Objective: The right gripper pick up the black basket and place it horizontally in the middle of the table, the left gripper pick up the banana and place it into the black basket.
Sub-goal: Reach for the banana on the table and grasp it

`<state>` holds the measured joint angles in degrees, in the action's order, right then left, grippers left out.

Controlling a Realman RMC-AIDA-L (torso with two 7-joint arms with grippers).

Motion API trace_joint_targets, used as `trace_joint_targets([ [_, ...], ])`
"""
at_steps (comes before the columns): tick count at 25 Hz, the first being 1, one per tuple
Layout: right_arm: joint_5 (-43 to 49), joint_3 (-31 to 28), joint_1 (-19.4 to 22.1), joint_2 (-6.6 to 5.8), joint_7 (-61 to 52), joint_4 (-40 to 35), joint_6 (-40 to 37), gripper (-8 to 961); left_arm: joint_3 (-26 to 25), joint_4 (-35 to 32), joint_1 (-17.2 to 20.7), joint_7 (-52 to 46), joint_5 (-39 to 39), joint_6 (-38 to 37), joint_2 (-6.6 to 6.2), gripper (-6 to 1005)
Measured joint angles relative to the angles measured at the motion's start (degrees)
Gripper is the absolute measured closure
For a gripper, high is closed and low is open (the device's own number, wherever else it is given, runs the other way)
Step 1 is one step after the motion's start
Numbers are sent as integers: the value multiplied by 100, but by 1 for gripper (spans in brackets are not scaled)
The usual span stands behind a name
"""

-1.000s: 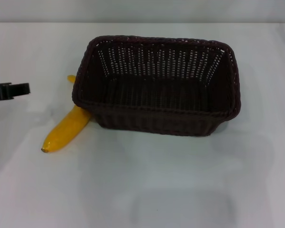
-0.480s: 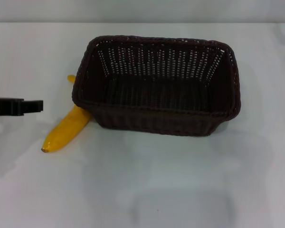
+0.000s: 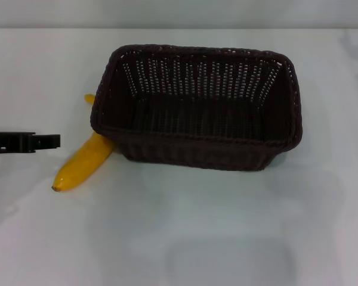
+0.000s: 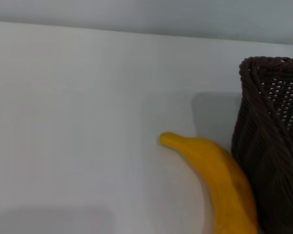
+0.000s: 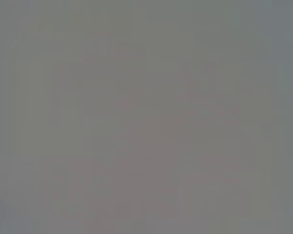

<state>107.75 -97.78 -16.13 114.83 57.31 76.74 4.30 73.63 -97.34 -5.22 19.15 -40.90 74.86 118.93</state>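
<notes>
Surface: the white surface (image 3: 185,238) is lying bare along the whole near side, along the far strip behind the basket and at the right of it, leaving wide room there.
Black basket: the black basket (image 3: 197,107) is sitting upright in the middle of the surface, its long sides running left to right, its rounded rim facing up.
Basket contents: nothing is lying inside it; only the woven floor and open-weave walls are showing.
Banana: the banana (image 3: 83,161) is lying on the surface at the basket's near left corner, touching the basket wall, its dark tip pointing near and left, its stem end reaching far along the basket's left side. In the left wrist view the banana (image 4: 219,180) is pressing against the woven wall (image 4: 273,146).
Left gripper: the left gripper (image 3: 48,142) is reaching in from the left edge, hovering just left of the banana and apart from it; whether its fingers are released or clenched cannot be told from here.
Right gripper: it is showing in no view; the right wrist view is giving only a plain grey field.
</notes>
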Motion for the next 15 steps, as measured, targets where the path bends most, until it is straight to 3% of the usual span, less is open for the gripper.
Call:
trace_joint_targets([
  [15, 15, 129, 13, -1, 0, 63, 49, 202, -77, 435, -216, 564, -286, 3, -11, 319],
])
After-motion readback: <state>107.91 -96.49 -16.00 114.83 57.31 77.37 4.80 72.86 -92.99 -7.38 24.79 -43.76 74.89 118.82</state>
